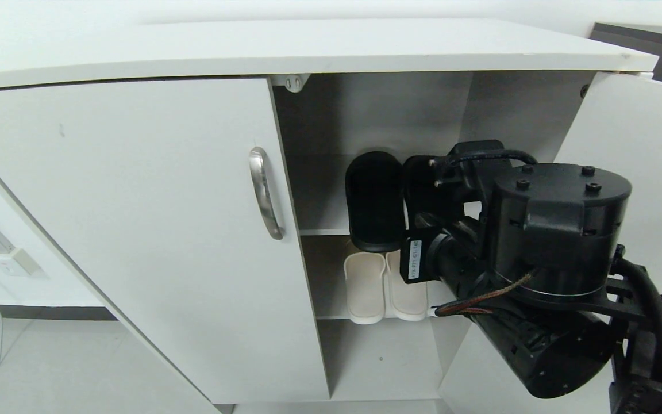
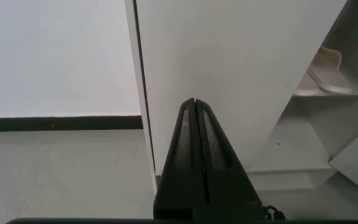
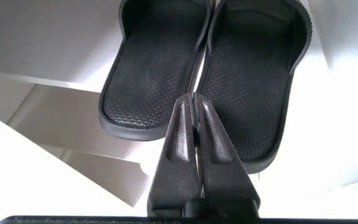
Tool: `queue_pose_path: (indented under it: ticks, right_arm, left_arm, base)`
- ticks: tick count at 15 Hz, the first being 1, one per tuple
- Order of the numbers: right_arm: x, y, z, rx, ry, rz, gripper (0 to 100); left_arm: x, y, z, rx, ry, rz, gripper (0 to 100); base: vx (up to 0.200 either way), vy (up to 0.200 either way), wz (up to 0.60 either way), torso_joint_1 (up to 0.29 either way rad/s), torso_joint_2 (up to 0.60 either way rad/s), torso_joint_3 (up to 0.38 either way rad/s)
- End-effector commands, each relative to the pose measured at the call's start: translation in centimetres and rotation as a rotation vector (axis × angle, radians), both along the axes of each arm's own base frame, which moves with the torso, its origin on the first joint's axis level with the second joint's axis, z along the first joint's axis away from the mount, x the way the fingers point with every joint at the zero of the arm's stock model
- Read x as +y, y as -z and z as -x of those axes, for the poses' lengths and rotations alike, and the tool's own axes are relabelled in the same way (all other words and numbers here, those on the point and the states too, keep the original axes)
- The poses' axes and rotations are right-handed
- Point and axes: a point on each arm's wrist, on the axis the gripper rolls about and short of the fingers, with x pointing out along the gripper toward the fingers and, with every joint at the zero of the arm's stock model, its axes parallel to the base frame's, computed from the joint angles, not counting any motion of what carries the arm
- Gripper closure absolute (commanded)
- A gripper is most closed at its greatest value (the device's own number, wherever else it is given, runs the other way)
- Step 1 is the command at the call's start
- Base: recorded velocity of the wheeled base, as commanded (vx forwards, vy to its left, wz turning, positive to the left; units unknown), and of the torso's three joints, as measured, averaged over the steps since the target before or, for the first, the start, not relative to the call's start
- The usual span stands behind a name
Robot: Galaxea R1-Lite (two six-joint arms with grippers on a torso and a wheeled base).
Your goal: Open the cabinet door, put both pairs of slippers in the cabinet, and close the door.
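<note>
Already the right door (image 1: 641,172) of the cabinet (image 1: 308,52) is swung open, while the left door (image 1: 135,230) is shut. The white pair (image 1: 385,284) is set side by side on the lower shelf (image 1: 331,315), so that part is judged done. The black pair (image 1: 374,201) is found at the upper shelf (image 1: 322,232), heels hanging out past its front edge. The right gripper (image 3: 194,96) is clenched at the seam where the two black slippers meet. Their inner edges are judged not to be pinched between its fingers. The left gripper (image 2: 194,102) is closed on nothing and is held low before the left door. Left to be done, by this reckoning: the black pair is to be pushed fully in, the arm drawn out, and the right door closed.
</note>
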Motion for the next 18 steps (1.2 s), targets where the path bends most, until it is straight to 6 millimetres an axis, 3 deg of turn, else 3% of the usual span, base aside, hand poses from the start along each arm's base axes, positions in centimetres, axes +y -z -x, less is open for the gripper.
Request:
queue_pose_path:
  ticks: [1, 5, 18]
  right_arm:
    - [0.09, 0.18, -0.03, 0.003, 0.000, 0.005, 100]
    - [0.09, 0.14, -0.03, 0.002, 0.001, 0.004, 100]
    - [0.26, 0.60, -0.09, 0.010, 0.003, 0.017, 100]
  left_arm:
    - [0.00, 0.01, 0.00, 0.000, 0.000, 0.001, 100]
    - [0.00, 0.01, 0.00, 0.000, 0.000, -0.002, 100]
    - [0.00, 0.00, -0.01, 0.002, 0.001, -0.002, 100]
  base:
    - [0.000, 0.000, 0.00, 0.000, 0.00, 0.000]
    - [0.000, 0.000, 0.00, 0.000, 0.00, 0.000]
    - [-0.200, 0.000, 0.00, 0.003, 0.00, 0.003]
